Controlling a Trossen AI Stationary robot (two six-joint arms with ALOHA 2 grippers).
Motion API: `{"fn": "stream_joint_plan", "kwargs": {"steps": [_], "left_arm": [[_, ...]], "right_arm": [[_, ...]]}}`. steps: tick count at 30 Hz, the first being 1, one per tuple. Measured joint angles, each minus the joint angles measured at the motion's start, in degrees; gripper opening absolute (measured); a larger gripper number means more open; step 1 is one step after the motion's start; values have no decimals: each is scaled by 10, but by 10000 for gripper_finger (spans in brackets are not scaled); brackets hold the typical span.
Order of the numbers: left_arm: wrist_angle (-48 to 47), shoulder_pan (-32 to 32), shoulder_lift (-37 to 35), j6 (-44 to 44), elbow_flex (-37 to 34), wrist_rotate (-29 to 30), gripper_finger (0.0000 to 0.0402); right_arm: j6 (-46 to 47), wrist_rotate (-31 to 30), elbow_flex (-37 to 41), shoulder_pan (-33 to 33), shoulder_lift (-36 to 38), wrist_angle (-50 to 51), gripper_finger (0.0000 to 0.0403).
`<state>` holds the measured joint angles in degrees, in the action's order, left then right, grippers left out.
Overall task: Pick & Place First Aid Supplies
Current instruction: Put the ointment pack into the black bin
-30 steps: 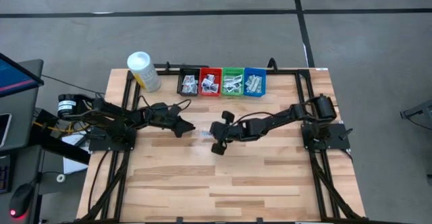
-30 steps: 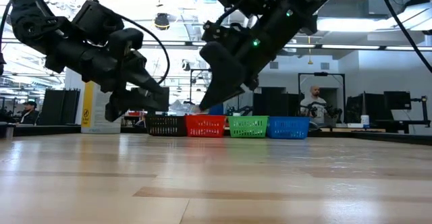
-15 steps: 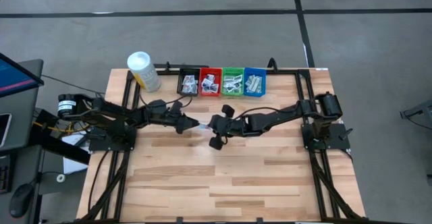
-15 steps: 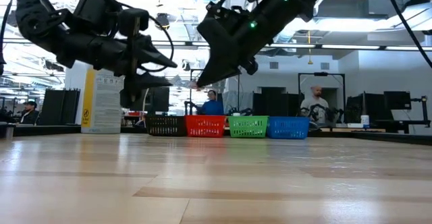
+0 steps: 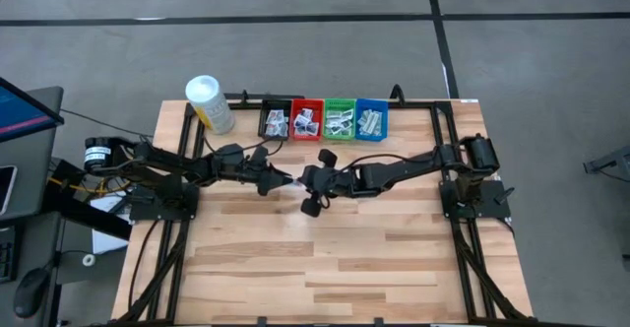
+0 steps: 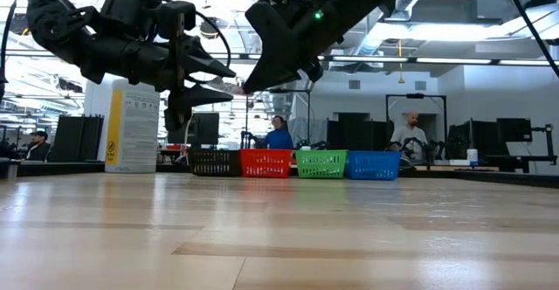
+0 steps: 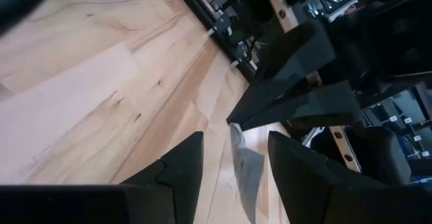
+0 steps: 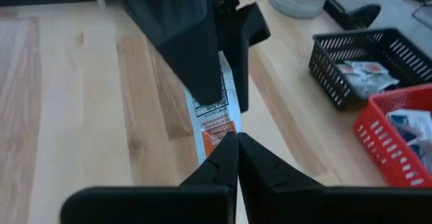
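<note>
From above, the two arms meet nose to nose over the middle of the wooden table (image 5: 325, 258), just in front of a row of four bins. The right gripper (image 5: 298, 180) is pinched tight on a small flat packet (image 8: 214, 119). The left gripper (image 5: 286, 180) has its two fingers spread apart, with the packet in the gap between them. From up here the packet is too small to make out.

The right wrist view shows the packet best: it is white with dark print and an orange patch at the end near the right gripper's tips (image 8: 236, 143). The left arm's dark fingers (image 8: 196, 55) cover its far end. This view also shows the black bin (image 8: 368, 62) and the red bin (image 8: 398, 140) with more packets inside.

The left wrist view shows the packet edge-on, a thin pale strip between that arm's two fingers (image 7: 182, 166).

The low view shows both grippers high above the table, not touching it. Behind them stand the green bin (image 6: 320, 163), the blue bin (image 6: 373, 164) and a white bottle (image 6: 133, 126). People (image 6: 278, 136) sit far back in the room.
</note>
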<state>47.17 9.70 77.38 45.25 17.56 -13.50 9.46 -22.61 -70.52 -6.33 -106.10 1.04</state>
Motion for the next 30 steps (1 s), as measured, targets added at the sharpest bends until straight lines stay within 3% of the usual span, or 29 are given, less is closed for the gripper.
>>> {"fn": "stream_joint_plan", "kwargs": {"steps": [16, 30], "left_arm": [[-4, -17, 0, -32, 0, 9, 158], [-4, -17, 0, -61, 0, 27, 41]], "right_arm": [[-25, -2, -15, 0, 0, 0, 0], [-23, 0, -15, 1, 0, 0, 0]]}}
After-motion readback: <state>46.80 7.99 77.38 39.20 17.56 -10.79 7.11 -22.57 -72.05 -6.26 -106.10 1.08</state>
